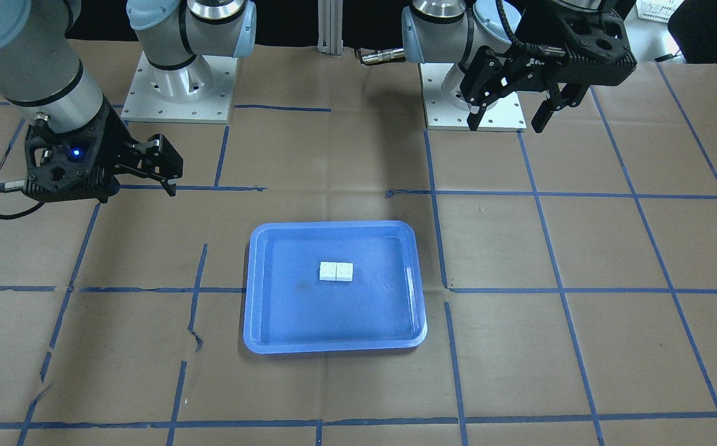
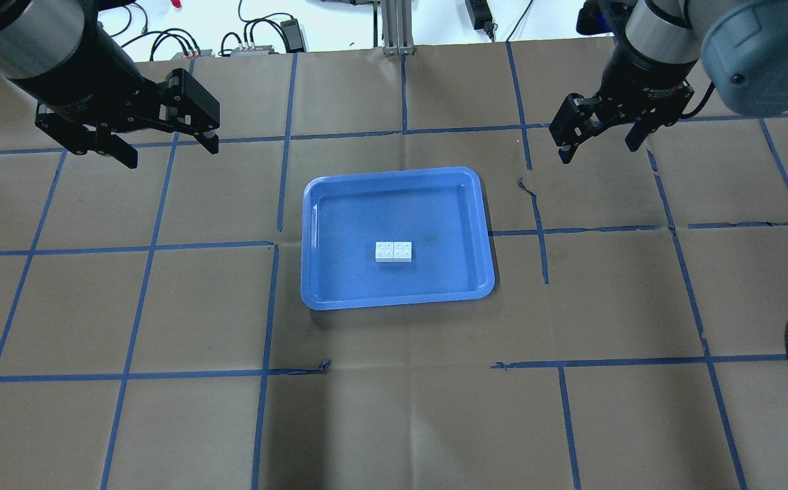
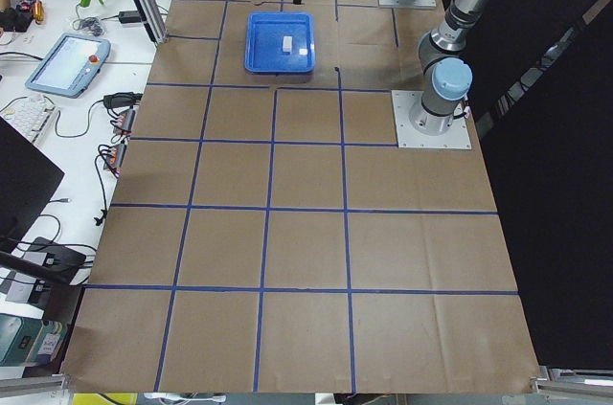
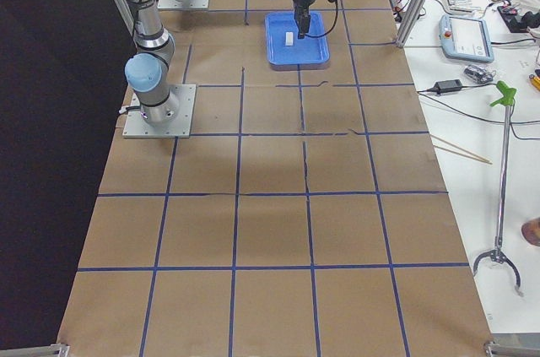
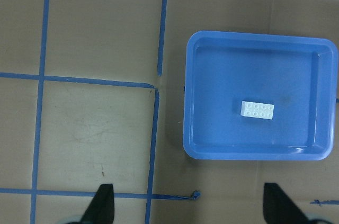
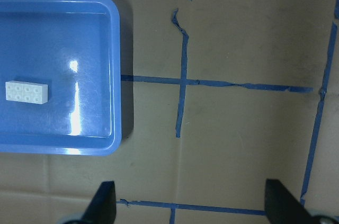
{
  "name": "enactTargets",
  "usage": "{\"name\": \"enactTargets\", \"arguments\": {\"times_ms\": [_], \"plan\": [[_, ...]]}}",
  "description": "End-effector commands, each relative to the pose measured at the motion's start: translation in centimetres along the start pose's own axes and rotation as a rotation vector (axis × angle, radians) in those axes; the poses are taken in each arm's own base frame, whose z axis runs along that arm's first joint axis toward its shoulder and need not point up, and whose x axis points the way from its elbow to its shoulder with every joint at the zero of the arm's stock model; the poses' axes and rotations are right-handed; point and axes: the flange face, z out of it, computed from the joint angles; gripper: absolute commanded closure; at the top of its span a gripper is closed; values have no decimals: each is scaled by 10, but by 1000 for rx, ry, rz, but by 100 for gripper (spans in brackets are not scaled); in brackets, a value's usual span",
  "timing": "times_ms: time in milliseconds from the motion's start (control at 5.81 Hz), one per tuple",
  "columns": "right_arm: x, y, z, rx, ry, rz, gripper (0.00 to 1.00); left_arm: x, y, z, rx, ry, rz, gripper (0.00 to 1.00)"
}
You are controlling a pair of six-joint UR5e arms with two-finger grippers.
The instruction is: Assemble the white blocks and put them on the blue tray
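Here are the white blocks (image 2: 394, 251), two little studded bricks lying side by side and touching, studs up, near the middle of the blue tray (image 2: 394, 173). A seam shows between them in the front-facing view, and I can't tell whether they are really locked together or only butted up. By the look of them they'll be light, hard and stiff, with smooth plastic sides that could slip or skate on that glossy tray floor. The sensible hold would be across the two long flat sides, fingers straddling the seam so both bricks are pinched at once, not on the studs. There's plenty of room for it, with bare tray floor on every side of the pair and the raised rim well apart from them, so fingers could come straight down without fouling the wall. The left gripper (image 2: 168, 146) hangs well off to its own side of the tray, jaws spread wide and holding nothing. The right gripper (image 2: 599, 148) mirrors it on the other side, equally wide and empty. Taped brown table (image 2: 394, 408) lies all around.
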Motion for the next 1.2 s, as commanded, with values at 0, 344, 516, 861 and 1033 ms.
{"name": "enactTargets", "arguments": {"times_ms": [0, 344, 516, 861, 1033], "plan": [[-19, 4, -27, 2, 0, 56, 0, 1, 2, -1, 1, 2, 1, 1], [-29, 6, -26, -8, 5, 84, 0, 2, 1, -3, 3, 7, 0, 1], [-26, 7, -23, -14, 22, 86, 0, 2, 1, -3, 3, 19, -1, 1], [-22, 8, -23, -11, 48, 89, 0, 2, 2, -4, 2, 14, 0, 1], [-23, 8, -24, -11, 47, 90, 0, 1, 1, -2, -1, 18, -3, 1]]}}
